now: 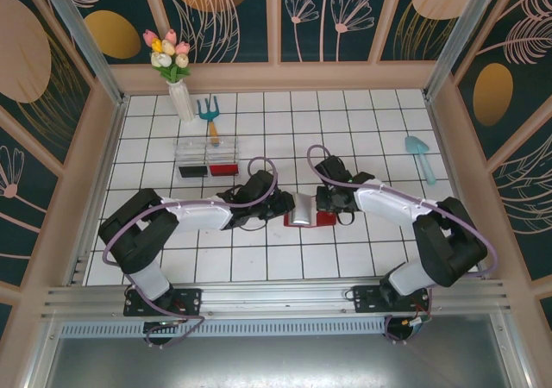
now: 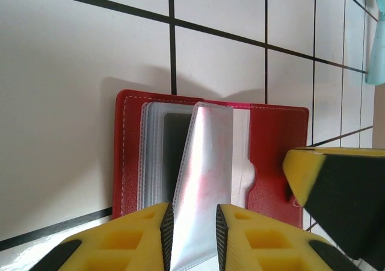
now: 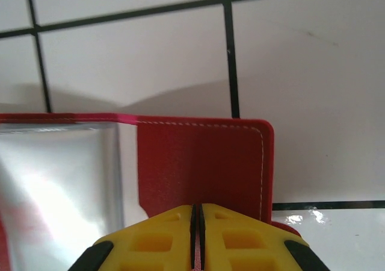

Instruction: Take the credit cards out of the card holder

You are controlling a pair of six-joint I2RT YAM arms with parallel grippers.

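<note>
Item 1: card holder [image 1: 323, 220], red, pale stitching, lying open on white tiles [image 1: 345, 129], between your two grippers.
Item 2: your left gripper [image 2: 194, 235], narrow, part open around clear plastic sleeve [image 2: 204, 156], which stands up from stack just ahead of fingertips.
Item 3: your right gripper [image 3: 198, 235], nearly closed, just over red cover, not yet closed on it.
Item 4: dark card [image 2: 176, 144] in stack, left of clear sleeve; print too blurred to read.

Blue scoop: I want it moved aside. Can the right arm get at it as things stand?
Probably: bare tiles lie between the right gripper and the blue scoop, and that gripper is over the card holder's red cover, holding nothing.
</note>
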